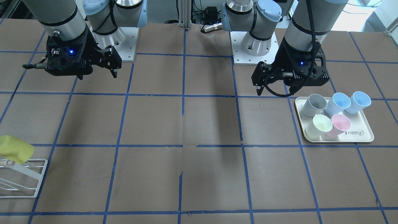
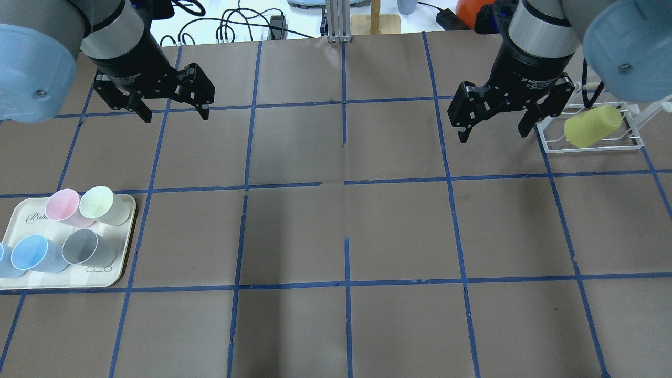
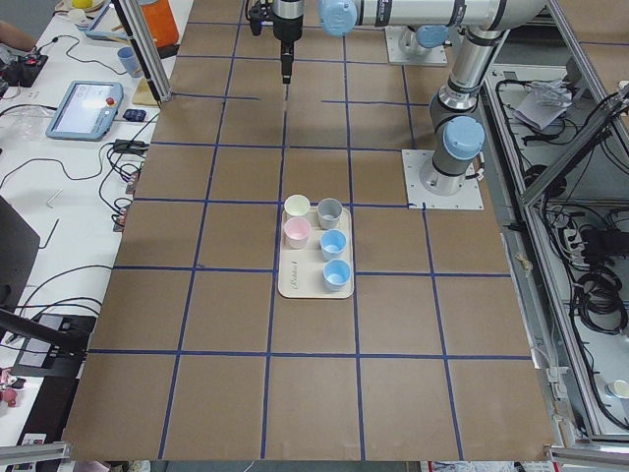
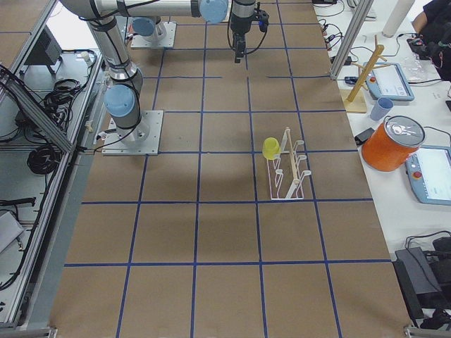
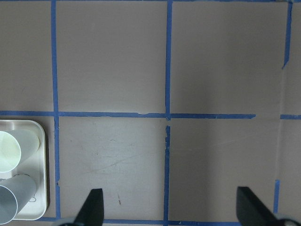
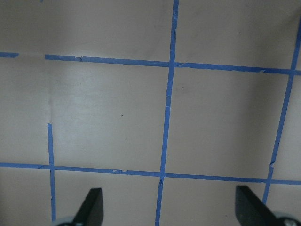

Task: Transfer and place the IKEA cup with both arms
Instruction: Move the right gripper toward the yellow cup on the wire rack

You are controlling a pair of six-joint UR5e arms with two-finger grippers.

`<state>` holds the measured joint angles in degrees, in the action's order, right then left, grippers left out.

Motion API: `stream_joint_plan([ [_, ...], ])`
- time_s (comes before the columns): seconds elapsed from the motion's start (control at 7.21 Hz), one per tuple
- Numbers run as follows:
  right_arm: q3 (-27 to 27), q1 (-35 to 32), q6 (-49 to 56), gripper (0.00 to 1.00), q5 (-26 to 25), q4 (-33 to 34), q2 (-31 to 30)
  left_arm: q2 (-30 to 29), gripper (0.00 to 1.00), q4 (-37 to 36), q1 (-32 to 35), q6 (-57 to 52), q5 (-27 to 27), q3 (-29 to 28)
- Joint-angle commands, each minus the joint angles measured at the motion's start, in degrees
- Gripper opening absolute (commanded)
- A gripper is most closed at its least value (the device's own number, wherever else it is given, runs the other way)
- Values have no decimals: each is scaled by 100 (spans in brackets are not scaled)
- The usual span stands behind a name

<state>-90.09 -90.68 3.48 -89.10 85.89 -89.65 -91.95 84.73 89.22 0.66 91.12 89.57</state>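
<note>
The bright yellow IKEA cup (image 2: 592, 126) lies tilted on a peg of a white wire rack (image 2: 593, 148) at the table's right side; it also shows in the front view (image 1: 16, 149) and the right side view (image 4: 270, 148). My right gripper (image 2: 493, 136) hangs open and empty above the table, just left of the rack, apart from the cup. Its fingertips (image 6: 94, 207) frame bare table. My left gripper (image 2: 176, 116) hangs open and empty over the far left of the table. Its wrist view shows only bare table between the open fingertips (image 5: 94, 209).
A cream tray (image 2: 122, 265) at the near left holds a pink cup (image 2: 62, 206), a pale cream-yellow cup (image 2: 102, 203), a grey cup (image 2: 84, 247) and two blue cups (image 2: 31, 253). Brown table with a blue tape grid between the tray and the rack.
</note>
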Motion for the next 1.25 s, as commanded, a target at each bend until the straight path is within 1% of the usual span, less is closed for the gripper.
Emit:
stream_joint_plan([
  [0.0,0,7,-5,100,16,-10,18,10,100,0,8,4,-6,7],
  [0.55,0,42,4,100,-2,33,35,63,100,0,8,4,-138,7],
  [0.69,26,346,108,100,7,33,35,63,100,0,8,4,-138,16],
  [0.83,52,976,344,100,33,7,35,63,100,0,8,4,-129,16],
  [0.97,88,1513,790,100,51,7,35,63,100,0,8,4,-138,16],
  [1.11,88,1797,1352,100,7,51,35,46,100,0,8,4,-138,16],
])
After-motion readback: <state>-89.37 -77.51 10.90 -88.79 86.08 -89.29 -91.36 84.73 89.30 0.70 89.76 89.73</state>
